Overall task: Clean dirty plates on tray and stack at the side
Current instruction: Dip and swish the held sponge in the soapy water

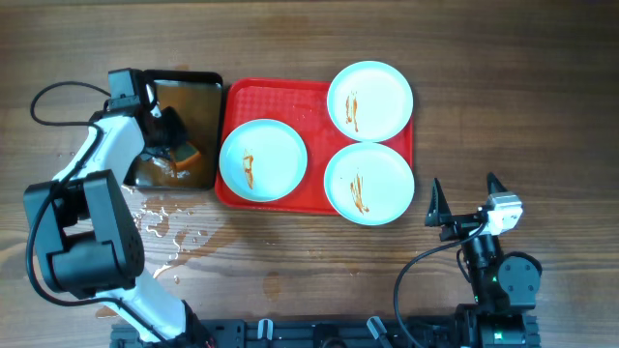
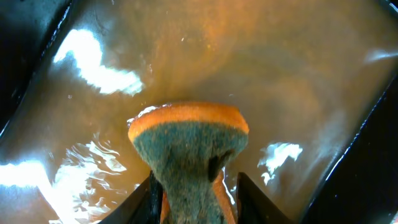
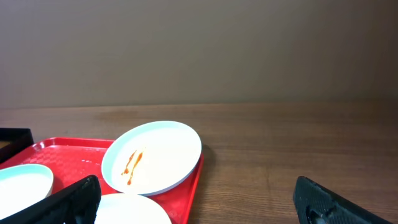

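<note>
Desk (image 1: 319,280): wood, with a wet patch (image 1: 160,222) just in front of the pan.

Tray (image 1: 271,97): mid-desk, touching the pan's right side.

Pan (image 1: 198,106): full of brown water, and my left arm reaches into it.

Plates: all three are on the tray and all are sauce-streaked. One is at the left (image 1: 263,159), one near right (image 1: 368,183), and one far right (image 1: 369,100) overhanging the tray rim. None is stacked yet.

Sponge (image 2: 189,149): orange with a green scrub face, standing in the water.

Left claw (image 2: 196,194): narrow, pinching the sponge at its waist.

Right claw (image 1: 463,184): spread wide, empty, well clear of the tray.

Risks:
- A soaked sponge would drip brown water across the desk on transfer.
- A slack pinch could drop it.
- An unbraced plate may skate under scrubbing, the overhanging one first.
</note>
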`<state>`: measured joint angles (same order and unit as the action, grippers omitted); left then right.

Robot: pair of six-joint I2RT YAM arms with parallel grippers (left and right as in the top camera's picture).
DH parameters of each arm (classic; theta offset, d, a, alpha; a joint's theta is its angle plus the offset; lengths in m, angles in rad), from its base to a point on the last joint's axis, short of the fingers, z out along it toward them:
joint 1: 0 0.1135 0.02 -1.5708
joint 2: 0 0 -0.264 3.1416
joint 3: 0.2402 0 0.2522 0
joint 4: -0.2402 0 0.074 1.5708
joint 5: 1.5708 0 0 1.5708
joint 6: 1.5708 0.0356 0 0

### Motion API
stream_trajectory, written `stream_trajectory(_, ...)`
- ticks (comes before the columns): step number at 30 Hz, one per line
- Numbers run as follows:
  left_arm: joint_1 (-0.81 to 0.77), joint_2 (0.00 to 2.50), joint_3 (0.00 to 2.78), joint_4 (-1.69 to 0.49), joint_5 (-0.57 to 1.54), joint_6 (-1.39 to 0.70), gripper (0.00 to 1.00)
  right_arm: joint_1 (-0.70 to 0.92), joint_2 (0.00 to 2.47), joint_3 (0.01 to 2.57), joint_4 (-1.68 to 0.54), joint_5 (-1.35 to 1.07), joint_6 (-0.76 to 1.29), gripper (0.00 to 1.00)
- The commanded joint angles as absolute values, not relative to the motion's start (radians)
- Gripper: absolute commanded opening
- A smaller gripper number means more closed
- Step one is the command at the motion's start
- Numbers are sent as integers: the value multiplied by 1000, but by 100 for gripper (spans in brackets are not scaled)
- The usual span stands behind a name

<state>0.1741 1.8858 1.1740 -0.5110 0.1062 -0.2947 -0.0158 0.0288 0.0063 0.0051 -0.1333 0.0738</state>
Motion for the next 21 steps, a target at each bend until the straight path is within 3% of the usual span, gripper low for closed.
stream_trajectory(1, 175, 1868, 1184, -533, 123, -296, 59, -10, 25, 5, 9, -126, 79, 100)
stream_trajectory(2, 174, 1868, 1183, -544, 123, -296, 63, -10, 25, 5, 9, -126, 79, 100)
stream_trajectory(5, 174, 1869, 1182, -582, 123, -295, 62, -10, 25, 5, 9, -126, 79, 100)
stream_trajectory(15, 129, 1894, 1182, -636, 123, -295, 50, -10, 25, 5, 9, -126, 79, 99)
stream_trajectory(17, 113, 1900, 1182, -636, 122, -295, 41, -10, 25, 5, 9, -126, 79, 100)
stream_trajectory(20, 95, 1900, 1182, -635, 101, -295, 4, -10, 25, 5, 9, -126, 79, 100)
stream_trajectory(21, 95, 1900, 1182, -633, 81, -295, 4, -10, 25, 5, 9, -126, 79, 100)
